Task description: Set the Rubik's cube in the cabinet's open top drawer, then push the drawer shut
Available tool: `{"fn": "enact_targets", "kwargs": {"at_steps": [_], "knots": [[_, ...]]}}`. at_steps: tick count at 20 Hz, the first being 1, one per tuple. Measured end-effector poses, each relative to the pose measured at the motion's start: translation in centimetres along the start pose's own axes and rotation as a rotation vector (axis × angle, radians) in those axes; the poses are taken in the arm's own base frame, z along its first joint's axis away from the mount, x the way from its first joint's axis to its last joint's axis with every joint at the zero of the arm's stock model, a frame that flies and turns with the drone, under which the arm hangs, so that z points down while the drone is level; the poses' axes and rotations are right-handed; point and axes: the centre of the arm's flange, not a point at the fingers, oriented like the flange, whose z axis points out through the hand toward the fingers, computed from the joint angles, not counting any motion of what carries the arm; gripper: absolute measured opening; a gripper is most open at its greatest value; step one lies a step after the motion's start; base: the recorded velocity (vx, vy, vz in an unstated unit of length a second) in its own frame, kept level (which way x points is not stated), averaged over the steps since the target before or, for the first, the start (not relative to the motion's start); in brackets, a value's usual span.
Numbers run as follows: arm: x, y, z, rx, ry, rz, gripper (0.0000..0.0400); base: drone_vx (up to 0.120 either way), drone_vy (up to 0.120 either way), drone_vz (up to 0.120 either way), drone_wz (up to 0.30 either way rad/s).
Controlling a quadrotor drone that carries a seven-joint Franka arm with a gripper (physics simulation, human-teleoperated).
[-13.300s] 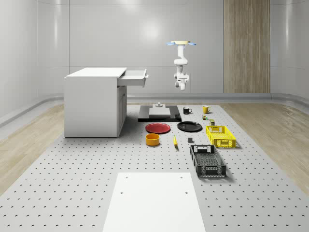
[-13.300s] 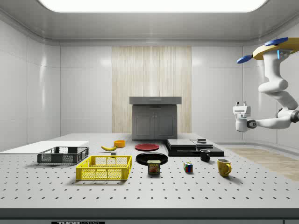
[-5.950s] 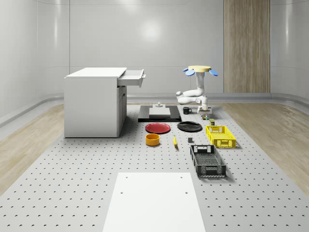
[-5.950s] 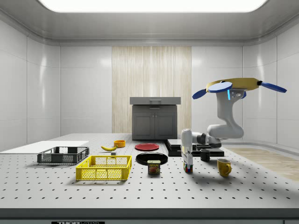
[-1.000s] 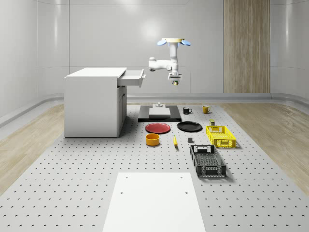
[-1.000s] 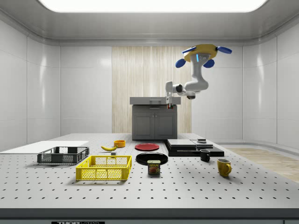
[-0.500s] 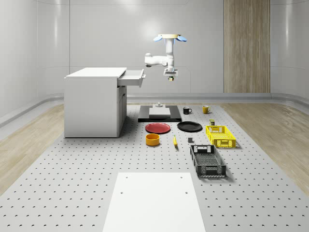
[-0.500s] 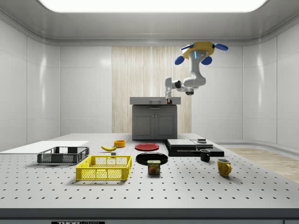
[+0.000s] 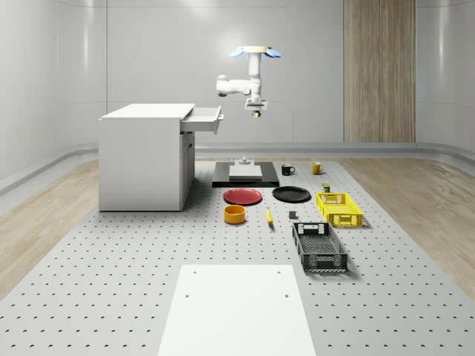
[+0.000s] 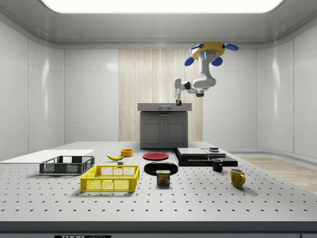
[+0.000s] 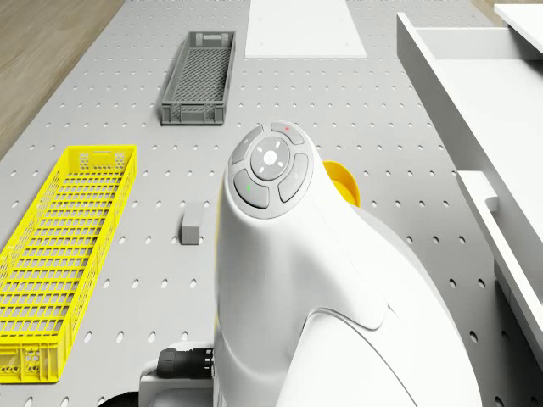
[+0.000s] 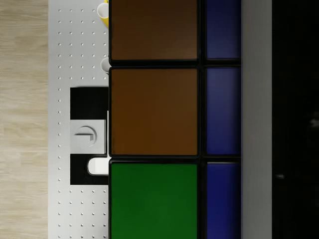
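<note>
White cabinet [image 9: 145,159] stands on the bench [image 9: 111,259], its top drawer [image 9: 205,119] pulled open. Beside the drawer front, level with it but apart, hangs the pincer [image 9: 255,112], clamped on the Rubik's cube [image 12: 154,119] with brown, green and blue faces showing. Drone [image 9: 254,52] hovers above the pincer, higher than the cabinet top, over the black slab [image 9: 245,175] beyond the cabinet.

Pale grey panelled walls [image 9: 148,59], curved where they meet the floor. One vertical wood-slat panel [image 9: 379,70] on the far wall. Light wood-plank floor [image 9: 415,200] surrounds the grey perforated desk [image 9: 111,274]. Above the desk, a bright ceiling light panel [image 10: 158,5].
</note>
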Motion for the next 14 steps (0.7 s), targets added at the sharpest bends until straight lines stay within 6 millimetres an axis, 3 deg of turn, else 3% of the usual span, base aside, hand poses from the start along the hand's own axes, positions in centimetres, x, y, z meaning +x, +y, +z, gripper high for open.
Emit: {"fn": "enact_targets", "kwargs": {"at_steps": [6,14], "knots": [[0.0,0.0,0.0,0.0,0.0,0.0,0.0325,0.0,-0.12,0.12,0.0],[0.0,0.0,0.0,0.0,0.0,0.0,0.0325,0.0,-0.12,0.005,0.0]]}}
